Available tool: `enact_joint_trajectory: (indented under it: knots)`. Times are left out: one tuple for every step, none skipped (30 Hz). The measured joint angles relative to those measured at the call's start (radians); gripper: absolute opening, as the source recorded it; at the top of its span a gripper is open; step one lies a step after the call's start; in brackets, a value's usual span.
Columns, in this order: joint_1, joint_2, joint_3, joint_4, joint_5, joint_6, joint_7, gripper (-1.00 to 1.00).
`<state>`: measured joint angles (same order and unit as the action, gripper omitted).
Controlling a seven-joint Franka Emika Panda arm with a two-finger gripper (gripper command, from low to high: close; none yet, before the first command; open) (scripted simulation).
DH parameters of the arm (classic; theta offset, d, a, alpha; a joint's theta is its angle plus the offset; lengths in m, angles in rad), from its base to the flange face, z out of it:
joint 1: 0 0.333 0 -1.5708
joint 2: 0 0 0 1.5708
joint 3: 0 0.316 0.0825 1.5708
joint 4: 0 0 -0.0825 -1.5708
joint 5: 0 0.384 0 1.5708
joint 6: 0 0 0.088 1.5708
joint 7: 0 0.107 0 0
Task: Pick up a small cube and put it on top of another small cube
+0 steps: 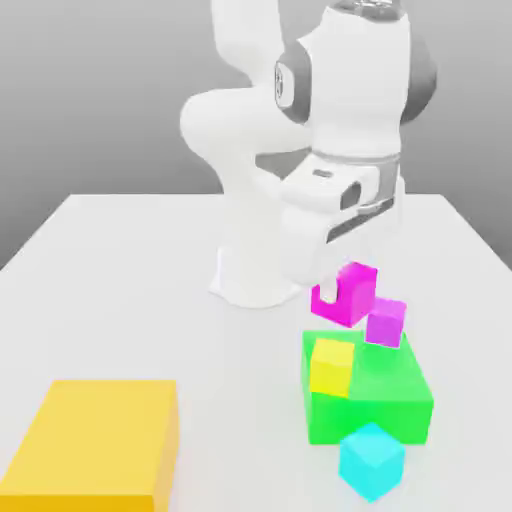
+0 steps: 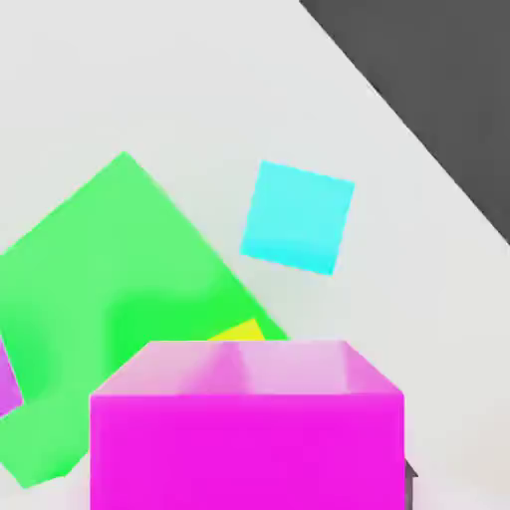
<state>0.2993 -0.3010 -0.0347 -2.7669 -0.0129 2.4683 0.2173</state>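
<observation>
Gripper (image 1: 345, 290) pinches the small magenta cube (image 1: 347, 294) between its jaws, held off the table; green block (image 1: 370, 385) lies below them

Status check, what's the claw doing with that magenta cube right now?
Claw carrying magenta cube, lifted off the table. Purple cube and yellow cube sit on green block below. Cyan cube nearby.

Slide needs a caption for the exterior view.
Gripper holds magenta cube above green block carrying yellow cube.

Magenta small cube (image 2: 247, 428) close up; green block (image 2: 110, 289), cyan cube (image 2: 297, 216) beyond.
</observation>
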Motion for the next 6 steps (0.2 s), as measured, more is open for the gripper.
enact_joint_trajectory:
  knots:
    - [0.0,0.031,0.0,-0.01,0.001,0.039,0.0,-1.0]
    - [0.0,0.063,0.0,-0.02,0.002,0.081,0.0,-1.0]
    - [0.001,0.091,-0.002,-0.028,0.001,0.115,0.0,1.0]
    - [0.001,0.091,-0.002,-0.028,0.001,0.115,0.0,1.0]
    - [0.001,0.091,-0.002,-0.028,0.001,0.115,0.0,1.0]
    - [0.001,0.091,-0.002,-0.028,0.001,0.115,0.0,1.0]
